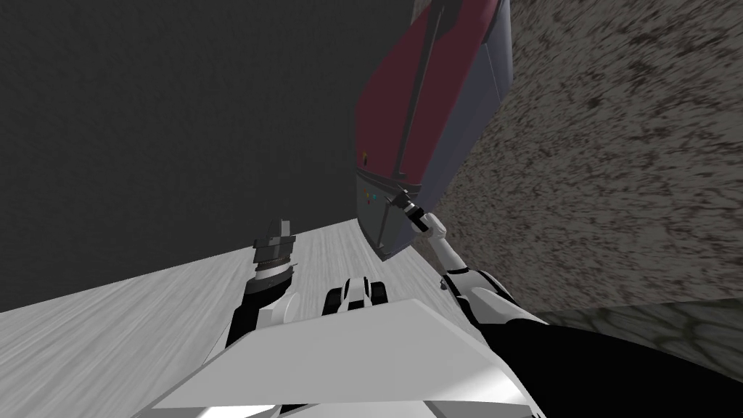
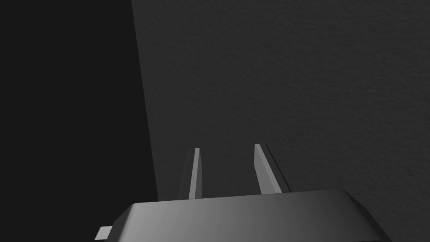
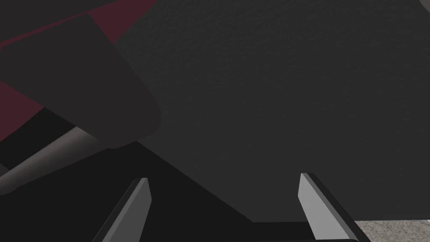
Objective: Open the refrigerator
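Observation:
The refrigerator [image 1: 428, 94] has a dark red door and grey sides and leans across the head view with the camera's slant. A long dark handle [image 1: 417, 94] runs down its door. My right gripper [image 1: 397, 197] is stretched out to the handle's lower end, by the seam above a grey lower panel. In the right wrist view this gripper [image 3: 224, 201] stands open with nothing between its fingers; a dark rounded handle end [image 3: 92, 88] and a grey bar [image 3: 42, 157] lie just off to one side, against the red door [image 3: 126, 12]. My left gripper [image 1: 279, 234] is held up apart from the fridge, its fingers [image 2: 195, 172] narrowly parted and empty.
Small coloured dots [image 1: 368, 196] mark the fridge's lower grey panel. A dark wall [image 1: 181, 109] stands left of the fridge and a speckled brown surface [image 1: 617, 145] to its right. Pale wood floor [image 1: 145, 312] runs under me.

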`<state>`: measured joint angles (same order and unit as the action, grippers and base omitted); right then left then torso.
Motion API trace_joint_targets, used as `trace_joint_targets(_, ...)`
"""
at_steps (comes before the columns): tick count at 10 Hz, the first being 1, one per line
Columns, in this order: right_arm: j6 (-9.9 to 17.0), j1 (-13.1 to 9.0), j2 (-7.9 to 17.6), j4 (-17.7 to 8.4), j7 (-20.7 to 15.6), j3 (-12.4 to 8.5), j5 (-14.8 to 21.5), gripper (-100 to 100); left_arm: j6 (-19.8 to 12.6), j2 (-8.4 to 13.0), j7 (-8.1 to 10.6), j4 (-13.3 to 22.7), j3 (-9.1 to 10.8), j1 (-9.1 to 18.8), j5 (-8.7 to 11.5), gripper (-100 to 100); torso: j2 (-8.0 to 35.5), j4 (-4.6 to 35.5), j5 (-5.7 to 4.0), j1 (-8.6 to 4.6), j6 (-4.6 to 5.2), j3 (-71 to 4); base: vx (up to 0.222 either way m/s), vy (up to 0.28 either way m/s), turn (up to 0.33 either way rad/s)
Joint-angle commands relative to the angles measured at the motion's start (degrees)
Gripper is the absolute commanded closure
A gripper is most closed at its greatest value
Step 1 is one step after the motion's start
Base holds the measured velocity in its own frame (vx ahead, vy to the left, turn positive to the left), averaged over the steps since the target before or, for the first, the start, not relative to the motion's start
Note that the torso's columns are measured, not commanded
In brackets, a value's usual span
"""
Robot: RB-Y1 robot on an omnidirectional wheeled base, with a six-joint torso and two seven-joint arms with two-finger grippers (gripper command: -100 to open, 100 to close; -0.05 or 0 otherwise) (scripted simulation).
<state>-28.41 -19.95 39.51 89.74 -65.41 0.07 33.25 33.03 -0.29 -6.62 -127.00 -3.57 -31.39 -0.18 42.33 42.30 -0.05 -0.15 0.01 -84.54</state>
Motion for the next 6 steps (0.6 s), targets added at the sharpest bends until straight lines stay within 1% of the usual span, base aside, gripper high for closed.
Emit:
trace_joint_targets(1, 0.1, -2.5, 2.1, -3.5, -2.7, -0.1, 2.0, -100, 0.0, 0.0, 0.0, 0.0, 0.0, 0.0, 0.0, 0, 0.0, 0.0, 0.0, 0.0, -0.01, 0.0, 0.011, 0.053, -0.02)
trace_joint_targets(4, 0.5, -5.8, 6.9, -8.1, -6.5, -0.7, 5.4, -100, 0.0, 0.0, 0.0, 0.0, 0.0, 0.0, 0.0, 0, 0.0, 0.0, 0.11, 0.33, -0.02, 0.0, 0.006, 0.111, -0.027)
trace_joint_targets(6, 0.8, -7.5, 10.0, -10.6, -8.5, -0.9, 7.2, -100, 0.0, 0.0, 0.0, 0.0, 0.0, 0.0, 0.0, 0, -0.1, 0.0, 0.04, 0.12, -0.02, 0.0, 0.008, 0.1, -0.018)
